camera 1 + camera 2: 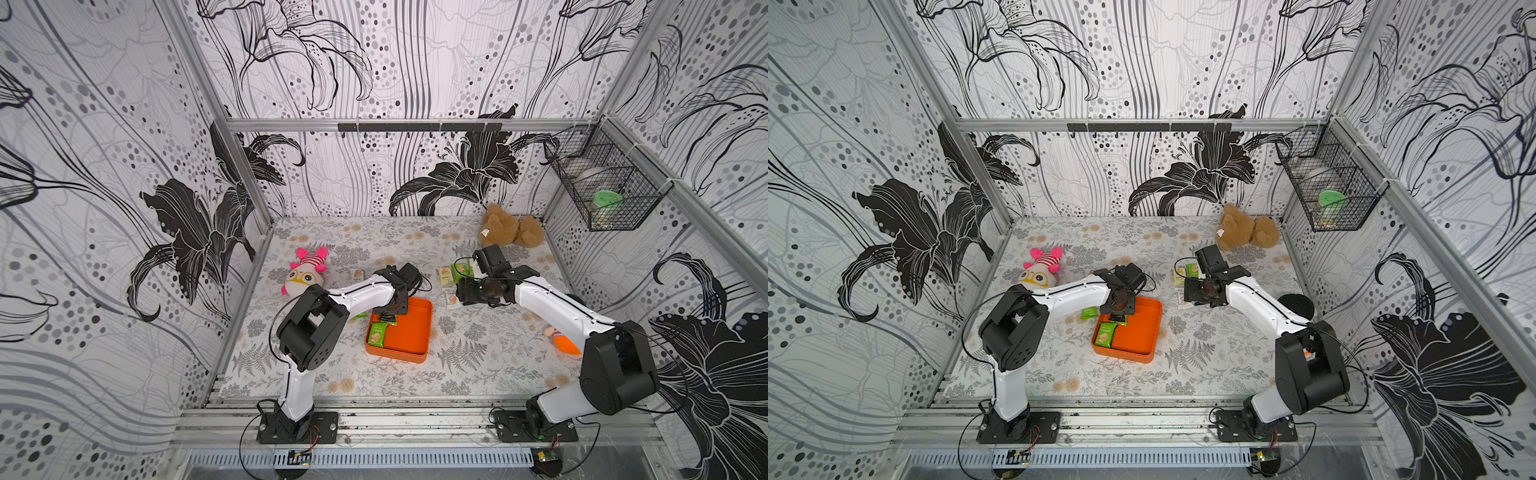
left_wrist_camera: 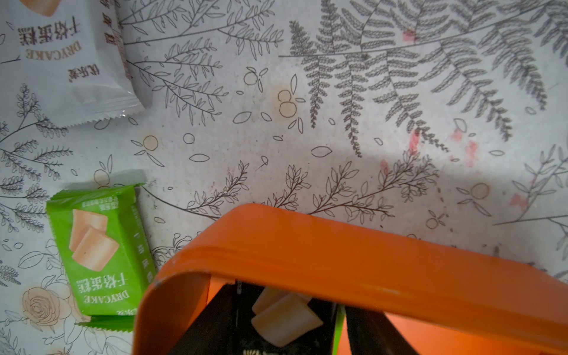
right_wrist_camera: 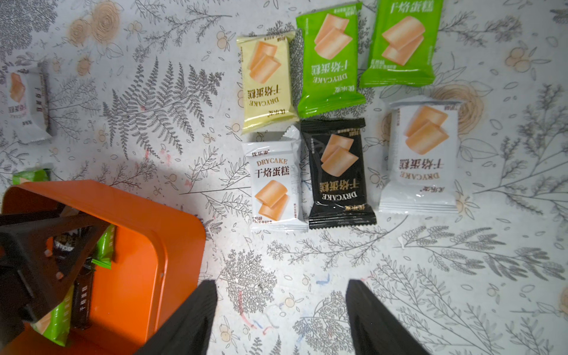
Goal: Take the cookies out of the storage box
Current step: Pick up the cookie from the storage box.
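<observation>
Cookies [image 1: 445,276] mostly out: only four lay in the storage box [image 1: 409,336], two green packets [image 1: 377,334] and two black, one black packet [image 1: 387,319] directly under the left fingers [image 1: 390,309], which pointed down into the box. Right fingers [image 1: 460,290] hung over the bench [image 1: 478,353], clear of the box, removed packets just beside and beyond them.

Left wrist: black packet [image 2: 285,319] sat between the left fingers [image 2: 209,325], inside the box wall [image 2: 338,255]. Fingers were part-way apart, straddling it; could not tell whether they pinched it. A loose green packet [image 2: 101,249] and a white packet [image 2: 61,61] lay on the bench past the wall, beyond the fingertips.

Right wrist: right fingers [image 3: 184,322] stood wide apart, nothing between them, a six-packet cluster [image 3: 338,172] ahead of the tips; box off to their side.

Step looked like the grasp on the black packet. Next move likely called for closing on its sides, lifting over the low wall, dropping it on the bench; the others after.
</observation>
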### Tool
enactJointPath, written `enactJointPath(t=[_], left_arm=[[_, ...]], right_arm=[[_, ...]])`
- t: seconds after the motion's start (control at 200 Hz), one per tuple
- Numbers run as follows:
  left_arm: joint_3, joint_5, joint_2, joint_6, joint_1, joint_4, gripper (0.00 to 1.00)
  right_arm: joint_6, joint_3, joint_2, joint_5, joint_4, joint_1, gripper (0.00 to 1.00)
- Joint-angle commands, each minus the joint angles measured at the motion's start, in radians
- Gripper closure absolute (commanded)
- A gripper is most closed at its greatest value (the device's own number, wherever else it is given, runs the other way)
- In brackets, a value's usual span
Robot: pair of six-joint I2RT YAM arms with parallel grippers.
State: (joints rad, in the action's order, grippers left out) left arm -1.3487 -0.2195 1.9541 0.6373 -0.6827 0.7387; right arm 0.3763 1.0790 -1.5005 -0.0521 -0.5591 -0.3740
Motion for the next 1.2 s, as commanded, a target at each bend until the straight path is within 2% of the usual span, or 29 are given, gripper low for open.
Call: enactJointPath(t=[0.0, 0.27, 1.026, 1.197], left_arm=[[0.022, 0.018, 0.014, -0.02, 0.014, -0.044, 0.42], [0.04, 0.028, -0.004, -0.027, 0.02, -0.058, 0.56], [0.063, 0.062, -0.164, 0.007, 0.019, -0.021, 0.55], [0.041, 0.039, -0.21, -0.017, 0.039, 0.013, 0.55]], right_arm=[[0.01, 0.036, -0.007, 0.01, -0.032, 0.006, 0.28], [0.037, 0.03, -0.005, 0.005, -0.029, 0.006, 0.28], [0.077, -0.022, 0.06, -0.018, -0.019, 0.006, 0.29], [0.084, -0.02, 0.056, -0.033, -0.011, 0.006, 0.29]])
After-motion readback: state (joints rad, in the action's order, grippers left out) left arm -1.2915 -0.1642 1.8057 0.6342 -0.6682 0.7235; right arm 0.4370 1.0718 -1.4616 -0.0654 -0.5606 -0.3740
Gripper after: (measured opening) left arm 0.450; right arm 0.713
